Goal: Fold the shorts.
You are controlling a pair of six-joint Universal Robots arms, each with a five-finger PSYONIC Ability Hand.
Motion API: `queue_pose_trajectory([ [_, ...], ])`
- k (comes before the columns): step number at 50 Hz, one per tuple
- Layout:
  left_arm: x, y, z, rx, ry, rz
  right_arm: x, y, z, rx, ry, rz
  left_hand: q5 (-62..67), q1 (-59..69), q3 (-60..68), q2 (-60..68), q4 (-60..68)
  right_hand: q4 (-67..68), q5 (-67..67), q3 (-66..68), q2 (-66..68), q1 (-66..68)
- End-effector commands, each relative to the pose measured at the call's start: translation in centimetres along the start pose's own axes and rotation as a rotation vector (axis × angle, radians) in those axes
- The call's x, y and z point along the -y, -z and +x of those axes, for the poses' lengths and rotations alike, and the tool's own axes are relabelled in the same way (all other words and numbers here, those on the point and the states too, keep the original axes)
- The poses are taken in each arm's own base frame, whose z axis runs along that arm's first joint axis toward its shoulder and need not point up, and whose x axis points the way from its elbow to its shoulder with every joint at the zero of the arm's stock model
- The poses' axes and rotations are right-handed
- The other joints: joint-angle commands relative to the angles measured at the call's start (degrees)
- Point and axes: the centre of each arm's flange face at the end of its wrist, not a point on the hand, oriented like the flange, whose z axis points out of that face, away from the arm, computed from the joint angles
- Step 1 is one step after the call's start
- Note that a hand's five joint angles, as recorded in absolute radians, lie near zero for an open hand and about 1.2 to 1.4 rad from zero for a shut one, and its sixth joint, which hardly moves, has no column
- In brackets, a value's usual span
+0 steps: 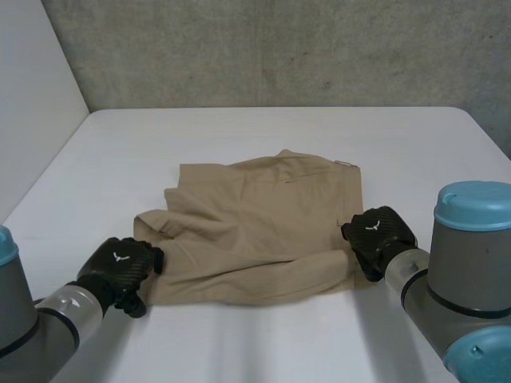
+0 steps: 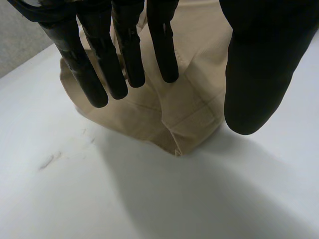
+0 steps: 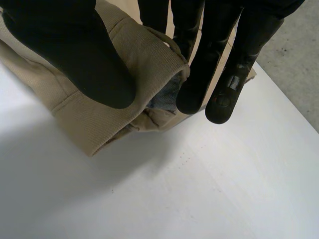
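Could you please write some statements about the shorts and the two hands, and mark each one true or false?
1. The shorts are tan. True.
2. The table is black. False: it is white.
3. The right hand pinches an edge of the shorts between thumb and fingers. True.
4. The left hand is closed into a fist. False: its fingers are straight, over a corner of the shorts.

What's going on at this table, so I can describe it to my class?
A two-armed robot is working on tan shorts lying on a white table. Its right hand pinches the shorts' near right corner between thumb and fingers. Its left hand is at the near left corner, fingers straight, not gripping.
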Motion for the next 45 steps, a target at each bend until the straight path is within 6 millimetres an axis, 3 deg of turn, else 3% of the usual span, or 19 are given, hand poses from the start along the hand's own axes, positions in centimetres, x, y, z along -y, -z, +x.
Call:
queue_pose_trajectory([
  [1, -0.3, -0.9, 0.0, -0.008, 0.001, -0.019, -0.1, -0.1, 0.3, -0.008, -0.005, -0.005, 4.66, 3.9, 4.02, 4.29, 4.39, 11.71, 12.96, 11.53, 12.45, 24.69],
  [10, -0.3, -1.5, -0.2, 0.003, -0.004, 0.002, -0.2, -0.2, 0.5, -0.013, -0.008, -0.008, 11.05, 10.28, 10.4, 10.67, 10.77, 11.71, 12.96, 11.53, 12.45, 24.69],
  [27, -0.3, -2.2, -0.1, 0.014, -0.015, 0.038, -0.2, -0.2, 0.6, -0.014, -0.008, -0.007, 46.53, 45.76, 45.89, 46.16, 46.25, 11.71, 12.96, 11.53, 12.45, 24.69],
  [33, 0.6, -2.0, -0.3, 0.025, -0.026, 0.062, 0.2, -0.1, 0.9, -0.022, -0.01, 0.001, 47.71, 46.94, 47.07, 47.34, 47.43, 11.71, 12.96, 11.53, 12.45, 24.69],
  [34, 1.0, -2.0, -0.5, 0.032, -0.03, 0.078, 0.4, 0.0, 1.0, -0.024, -0.009, 0.007, 47.71, 46.94, 47.07, 47.34, 47.43, 11.71, 12.96, 11.53, 12.45, 24.69],
  [36, 4.5, -0.3, -1.7, 0.085, -0.053, 0.195, 2.0, 0.9, 2.0, -0.051, 0.005, 0.047, 47.71, 46.94, 47.07, 47.34, 47.43, 11.71, 12.96, 11.53, 12.45, 24.69],
  [39, 7.2, 1.6, -2.7, 0.129, -0.062, 0.288, 4.0, 2.6, 3.1, -0.078, 0.009, 0.096, 47.71, 46.94, 47.07, 47.34, 47.43, 11.71, 12.96, 11.53, 12.45, 24.69],
  [40, 9.3, 2.9, -3.4, 0.162, -0.071, 0.36, 5.5, 3.8, 4.0, -0.095, 0.009, 0.135, 47.71, 46.94, 47.07, 47.34, 47.43, 11.71, 12.96, 11.53, 12.45, 24.69],
  [45, 14.8, 7.5, -5.0, 0.241, -0.084, 0.552, 10.2, 7.4, 7.0, -0.176, 0.006, 0.269, 47.71, 46.94, 47.07, 47.34, 47.43, 11.71, 12.96, 11.53, 12.45, 24.69],
])
